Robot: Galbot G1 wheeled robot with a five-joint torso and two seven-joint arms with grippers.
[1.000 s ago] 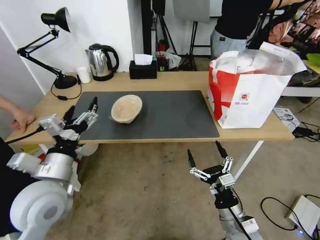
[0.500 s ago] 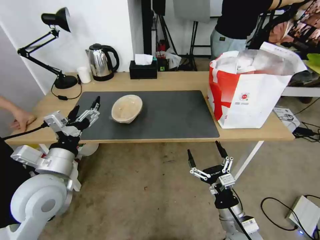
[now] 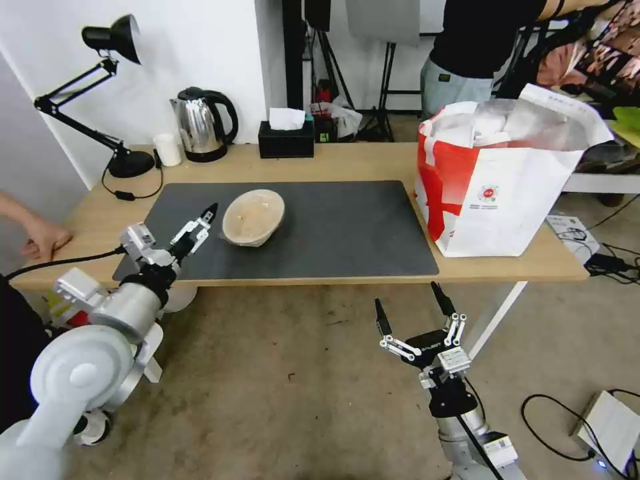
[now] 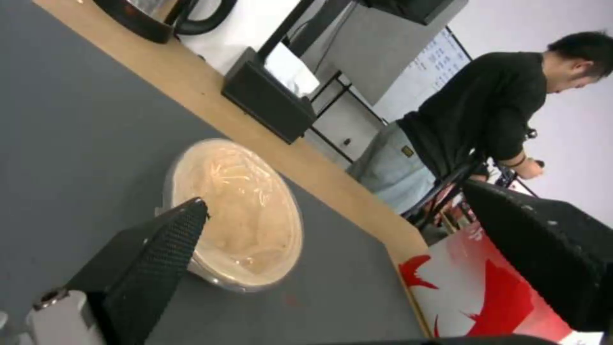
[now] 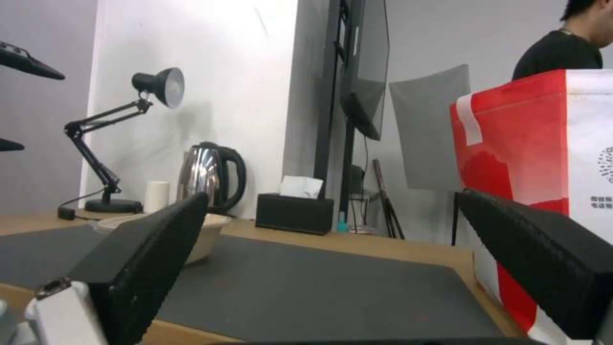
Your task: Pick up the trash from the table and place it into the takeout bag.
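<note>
My right gripper (image 3: 412,308) is in front of the tabletop's (image 3: 347,160) front edge, over the floor, fingers spread wide, holding nothing. My left gripper (image 3: 193,233) is up over the front-left part of the dark grey mat (image 3: 347,227), pointing at the beige paper bowl (image 3: 253,217), tip just beside its rim, not touching as far as I can see; in the left wrist view its fingers (image 4: 147,268) stand apart w/ the bowl (image 4: 249,211) ahead between them. Bowl sits on the mat, left of centre, tilted a bit. Takeout bag (image 3: 507,180) stands upright at the tabletop's right end, just off the mat's right edge, red panel facing the bowl, top open. Farther back along the wall side: steel kettle (image 3: 203,123), black tissue box (image 3: 287,137), desk lamp (image 3: 100,93) at the left rear.
</note>
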